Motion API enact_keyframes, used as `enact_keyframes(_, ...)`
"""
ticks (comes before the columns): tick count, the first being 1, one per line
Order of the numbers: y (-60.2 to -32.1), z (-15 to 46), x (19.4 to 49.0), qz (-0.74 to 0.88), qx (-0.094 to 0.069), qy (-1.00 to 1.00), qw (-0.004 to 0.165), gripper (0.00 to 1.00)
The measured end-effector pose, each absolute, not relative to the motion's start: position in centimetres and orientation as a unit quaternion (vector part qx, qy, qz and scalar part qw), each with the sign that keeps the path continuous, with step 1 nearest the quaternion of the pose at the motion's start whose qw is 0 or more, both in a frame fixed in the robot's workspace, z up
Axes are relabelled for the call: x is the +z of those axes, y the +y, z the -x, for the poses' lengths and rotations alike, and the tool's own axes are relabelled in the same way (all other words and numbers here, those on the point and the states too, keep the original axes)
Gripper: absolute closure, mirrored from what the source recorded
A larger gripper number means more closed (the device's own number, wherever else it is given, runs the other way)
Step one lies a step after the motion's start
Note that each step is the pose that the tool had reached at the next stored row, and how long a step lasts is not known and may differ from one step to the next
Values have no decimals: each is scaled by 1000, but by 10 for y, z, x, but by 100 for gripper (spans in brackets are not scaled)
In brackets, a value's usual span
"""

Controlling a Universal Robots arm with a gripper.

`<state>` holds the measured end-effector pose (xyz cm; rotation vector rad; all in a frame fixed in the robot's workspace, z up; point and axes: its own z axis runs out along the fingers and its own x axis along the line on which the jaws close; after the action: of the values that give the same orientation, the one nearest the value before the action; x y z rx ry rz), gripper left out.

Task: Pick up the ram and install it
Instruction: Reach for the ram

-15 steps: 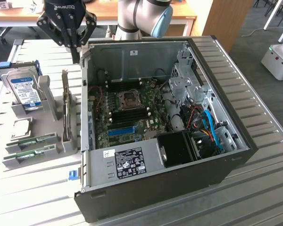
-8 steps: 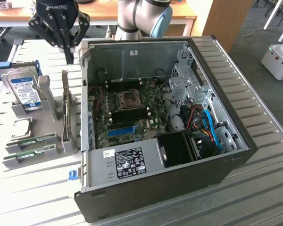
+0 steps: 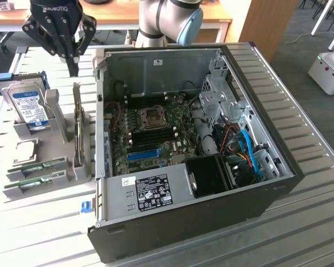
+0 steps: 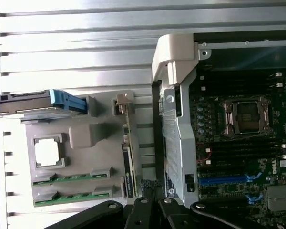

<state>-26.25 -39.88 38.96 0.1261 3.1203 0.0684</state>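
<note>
On the tabletop (image 3: 317,211), in a grey fixture (image 3: 58,125) just beside the open computer case (image 3: 211,222), the ram (image 3: 78,130) (image 4: 127,157) is standing on its long edge, held upright in low grey slots.

Item: two long thin green boards, seen edge-on, sitting at the fixture's near end.

Hand (image 3: 73,71) (image 4: 150,195): black, hanging on the grey robot arm (image 3: 167,22) high above the tabletop. Its fingers are pressing together at the tips and are gripping nothing. The tips are pointing down and hovering well above the fixture, far from the ram.

Same fixture, further from the case:
- the ram's two green sticks (image 3: 36,165) are standing on edge, side by side, in low slots at the near end;
- a pale square part (image 4: 47,152) is sitting in a pocket next to them;
- a silver hard drive (image 3: 29,103) with a blue-white label is leaning upright at the far end, in a blue carrier (image 4: 66,101).

Case interior: the green motherboard (image 3: 172,142) is lying exposed, carrying a square processor socket (image 3: 154,117), long dark slots (image 3: 150,135) beside it, and a blue slot (image 3: 143,154) nearer the front. Blue and orange cables (image 3: 250,150) are bunching at the exterior view's right.
</note>
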Motion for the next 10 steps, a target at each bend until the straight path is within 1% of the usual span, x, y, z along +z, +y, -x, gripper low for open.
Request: enact_keyframes(10,-399,284,389,-41,22,999,8,89)
